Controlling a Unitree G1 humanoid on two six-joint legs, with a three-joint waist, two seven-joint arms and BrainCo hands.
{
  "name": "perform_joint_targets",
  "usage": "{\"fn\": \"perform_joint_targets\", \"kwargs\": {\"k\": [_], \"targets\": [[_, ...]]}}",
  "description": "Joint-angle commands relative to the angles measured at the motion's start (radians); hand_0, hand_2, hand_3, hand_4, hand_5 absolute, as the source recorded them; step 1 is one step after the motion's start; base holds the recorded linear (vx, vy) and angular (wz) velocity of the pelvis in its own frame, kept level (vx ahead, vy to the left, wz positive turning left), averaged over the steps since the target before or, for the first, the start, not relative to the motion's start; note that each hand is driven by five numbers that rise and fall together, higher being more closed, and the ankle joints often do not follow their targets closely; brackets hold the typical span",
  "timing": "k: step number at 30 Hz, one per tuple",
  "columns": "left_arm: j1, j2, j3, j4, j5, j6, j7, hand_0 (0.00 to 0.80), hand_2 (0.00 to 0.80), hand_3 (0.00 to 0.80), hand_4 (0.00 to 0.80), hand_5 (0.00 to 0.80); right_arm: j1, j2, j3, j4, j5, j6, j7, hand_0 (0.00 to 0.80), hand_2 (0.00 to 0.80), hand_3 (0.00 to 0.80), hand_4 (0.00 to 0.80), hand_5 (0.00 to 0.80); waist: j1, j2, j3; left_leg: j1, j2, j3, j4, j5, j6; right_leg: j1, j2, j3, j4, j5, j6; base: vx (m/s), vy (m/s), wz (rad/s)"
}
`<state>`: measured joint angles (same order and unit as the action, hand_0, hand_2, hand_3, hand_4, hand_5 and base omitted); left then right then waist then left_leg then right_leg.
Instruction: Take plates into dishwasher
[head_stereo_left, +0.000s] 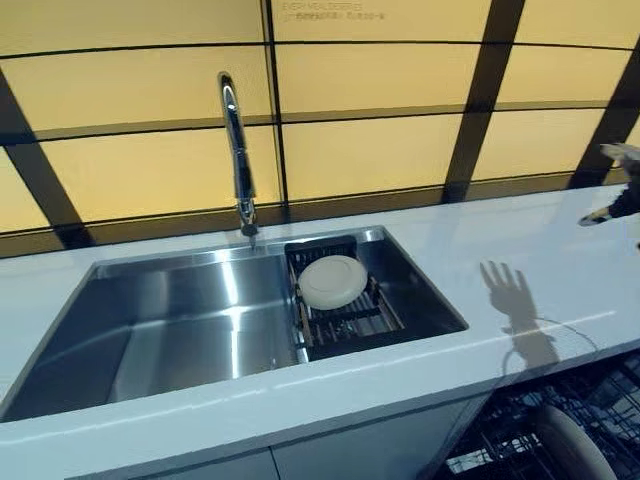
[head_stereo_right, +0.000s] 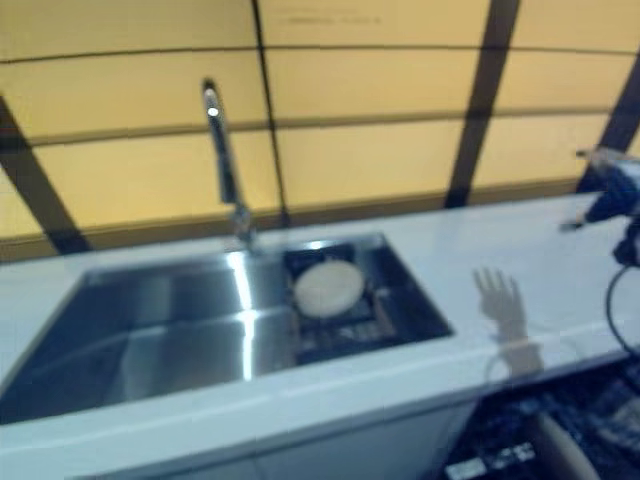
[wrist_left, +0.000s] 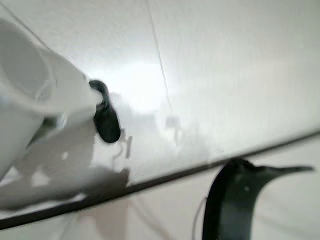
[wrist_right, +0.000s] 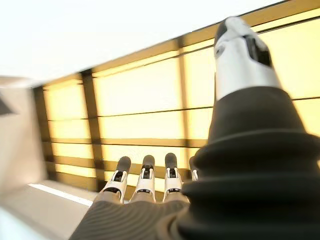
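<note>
One pale round plate (head_stereo_left: 333, 281) lay on the dark rack (head_stereo_left: 345, 318) at the right end of the steel sink (head_stereo_left: 180, 320), below and just right of the tall faucet (head_stereo_left: 238, 160). No hand touched it.

Lower right of the head views, under the counter edge, the dishwasher's wire basket (head_stereo_left: 500, 440) stood open; a pale rounded shape (head_stereo_left: 575, 445) in it looked like a plate already loaded, though I could not be sure. Judged so, the task was partway: one plate possibly in, the sink plate still to be fetched.

Right hand (wrist_right: 145, 180) was held up above the far right of the white counter (head_stereo_left: 560, 270), well apart from the plate. Its wrist view showed the fingers straight and side by side, thumb (wrist_right: 242, 55) standing apart, nothing held. Only its edge showed in the left eye view (head_stereo_left: 615, 200).

Left hand: its wrist view showed a pale blurred part with a dark tip (wrist_left: 106, 120) against a light surface; finger state could not be told, and no plate was seen with it.

Room: the counter between sink and right hand was bare. Edges to mind, in my judgement: the sink's right rim, the rack's raised sides, the faucet over the plate, and the counter lip above the basket.
</note>
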<state>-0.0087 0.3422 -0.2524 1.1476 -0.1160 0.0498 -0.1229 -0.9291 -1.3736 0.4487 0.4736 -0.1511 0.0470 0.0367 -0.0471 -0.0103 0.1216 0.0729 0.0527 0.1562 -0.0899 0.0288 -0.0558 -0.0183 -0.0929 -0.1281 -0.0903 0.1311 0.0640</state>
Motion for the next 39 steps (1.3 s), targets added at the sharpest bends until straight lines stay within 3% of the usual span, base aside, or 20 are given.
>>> {"fn": "perform_joint_targets", "kwargs": {"k": [1, 7, 13, 28, 39], "targets": [[-0.037, 0.058, 0.01, 0.008, -0.049, -0.008, 0.019, 0.0, 0.0, 0.0, 0.0, 0.0, -0.13, 0.005, 0.035, -0.004, -0.061, -0.051, -0.015, 0.0, 0.0, 0.0, 0.0, 0.0, 0.015, -0.065, 0.027, 0.007, -0.009, -0.017, 0.003, -0.053, 0.009, 0.033, 0.003, 0.013, 0.003, -0.071, 0.075, 0.0, -0.009, 0.18], [-0.034, 0.056, 0.004, -0.003, -0.061, -0.006, 0.028, 0.0, 0.0, 0.0, 0.0, 0.0, -0.205, 0.062, 0.148, -0.005, -0.134, -0.068, -0.015, 0.0, 0.0, 0.0, 0.0, 0.0, 0.059, -0.067, 0.062, -0.024, -0.01, -0.048, 0.003, -0.038, 0.008, 0.034, -0.007, -0.037, 0.003, -0.07, 0.074, -0.006, -0.005, 0.28], [-0.032, 0.06, 0.0, -0.019, -0.066, -0.009, 0.037, 0.0, 0.0, 0.0, 0.0, 0.0, -0.208, 0.1, 0.176, -0.023, -0.208, -0.086, -0.012, 0.0, 0.0, 0.0, 0.0, 0.0, 0.085, -0.067, 0.093, -0.045, -0.012, -0.069, 0.003, -0.027, 0.01, 0.035, -0.011, -0.069, 0.003, -0.07, 0.073, 0.004, -0.012, 0.22], [-0.049, 0.077, -0.015, -0.043, -0.124, -0.035, 0.059, 0.0, 0.0, 0.0, 0.0, 0.0, -0.312, 0.149, 0.276, -0.001, -0.315, -0.085, -0.063, 0.0, 0.0, 0.0, 0.0, 0.0, 0.115, -0.033, 0.204, -0.128, -0.017, -0.086, 0.003, 0.008, 0.008, -0.032, -0.015, -0.092, 0.01, -0.052, 0.07, -0.043, -0.006, 0.06], [-0.06, 0.066, -0.003, -0.056, -0.167, -0.03, 0.061, 0.0, 0.0, 0.0, 0.0, 0.0, -0.293, 0.177, 0.255, -0.057, -0.368, -0.076, -0.072, 0.0, 0.0, 0.0, 0.0, 0.0, 0.118, -0.02, 0.242, -0.156, -0.024, -0.09, 0.003, 0.016, 0.009, -0.06, -0.018, -0.103, 0.015, -0.047, 0.069, -0.016, 0.003, 0.03]]}}
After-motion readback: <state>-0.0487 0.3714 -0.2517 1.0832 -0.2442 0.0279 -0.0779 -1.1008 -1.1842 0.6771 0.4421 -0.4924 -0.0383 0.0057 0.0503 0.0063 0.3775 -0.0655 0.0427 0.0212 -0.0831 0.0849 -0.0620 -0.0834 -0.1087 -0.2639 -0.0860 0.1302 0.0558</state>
